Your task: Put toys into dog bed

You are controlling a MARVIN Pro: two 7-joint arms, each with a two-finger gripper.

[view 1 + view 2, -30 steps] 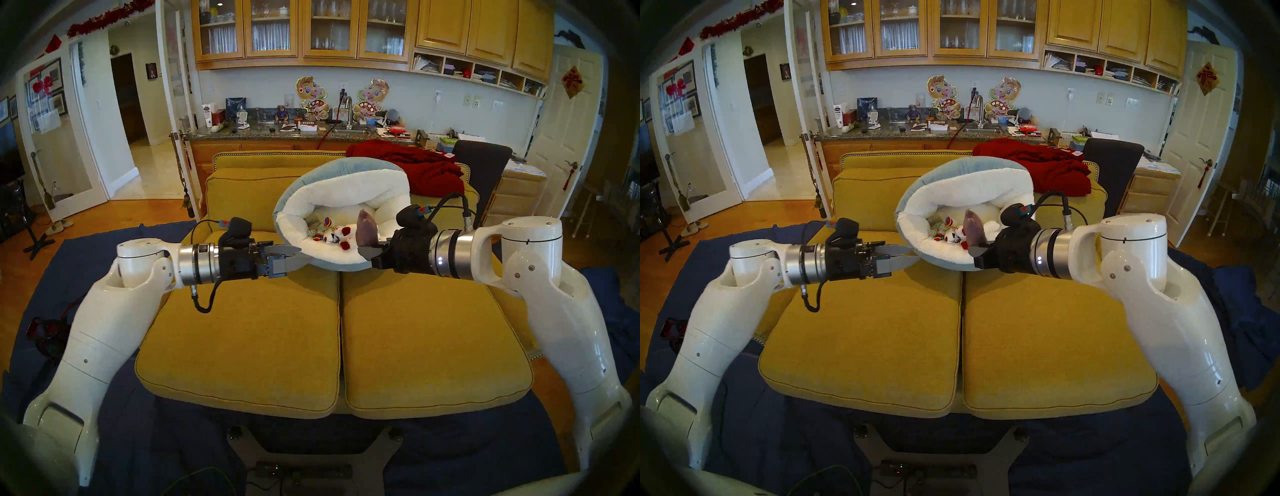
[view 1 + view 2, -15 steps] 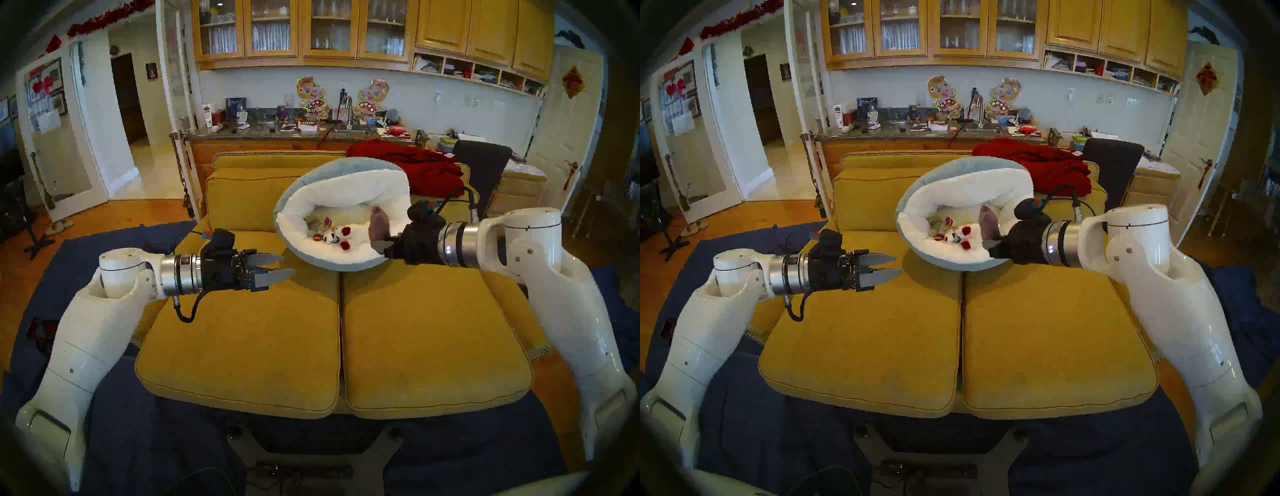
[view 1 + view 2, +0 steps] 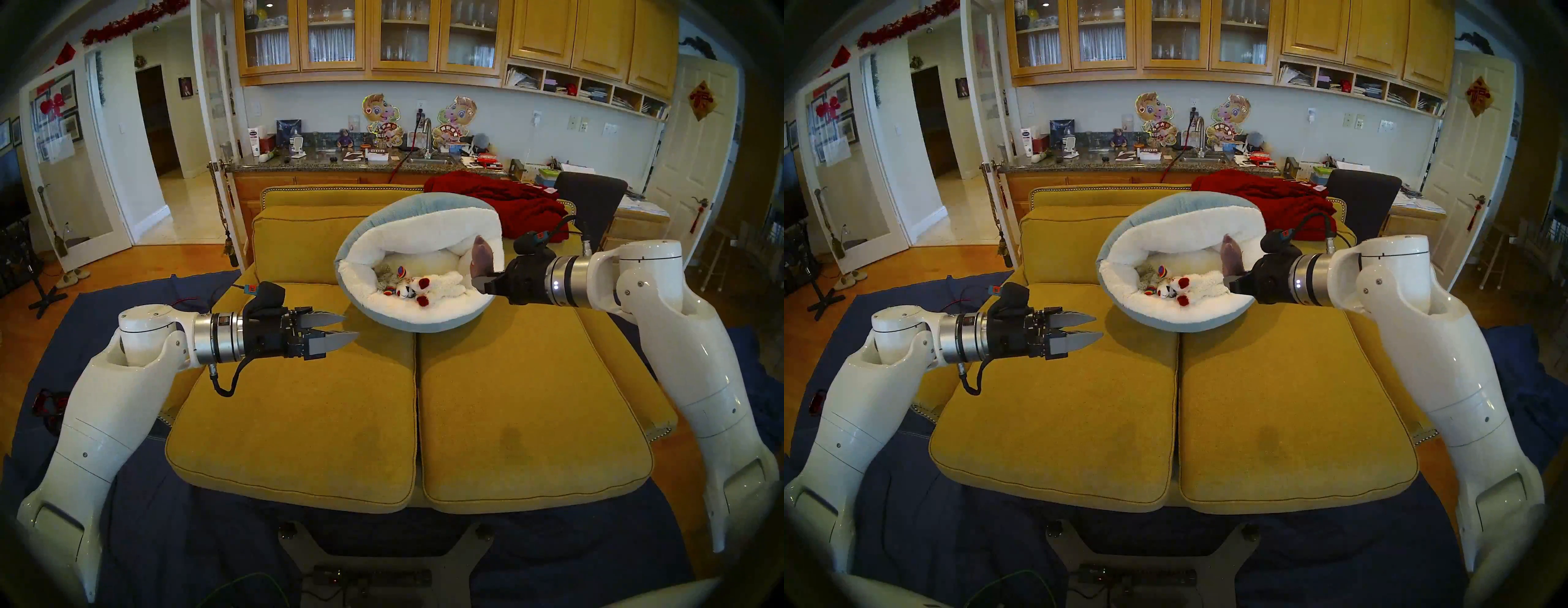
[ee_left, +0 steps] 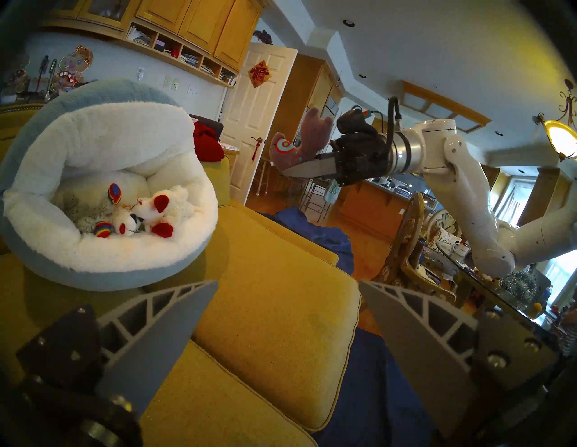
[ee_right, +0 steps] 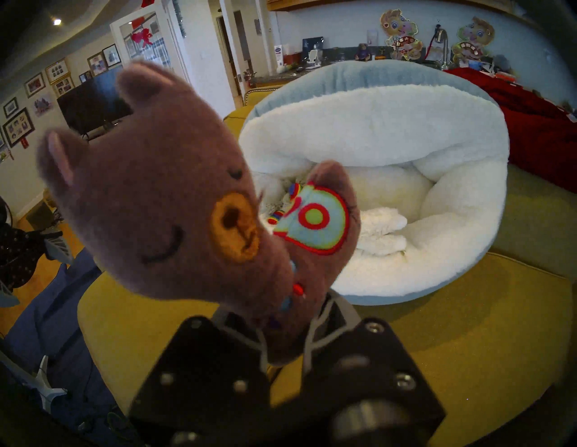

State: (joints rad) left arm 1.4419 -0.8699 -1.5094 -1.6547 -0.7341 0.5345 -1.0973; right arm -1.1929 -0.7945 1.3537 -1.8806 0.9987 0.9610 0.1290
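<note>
Sofa cushions (image 3: 297,407) bare; right jaws clamp purple-grey plush (image 3: 481,260) at dog bed (image 3: 407,325) rim, left jaws spread.

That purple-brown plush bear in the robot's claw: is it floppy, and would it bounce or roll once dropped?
Probably soft: the right gripper squeezes the plush bear thin. It seems firmly stuffed, since its head stands up unsupported. Dropped into the fleecy dog bed, it would likely just settle.

Mustard-yellow sofa (image 3: 305,416), dark-red blanket (image 3: 509,199) on its back, blue floor cloth (image 3: 178,543).
</note>
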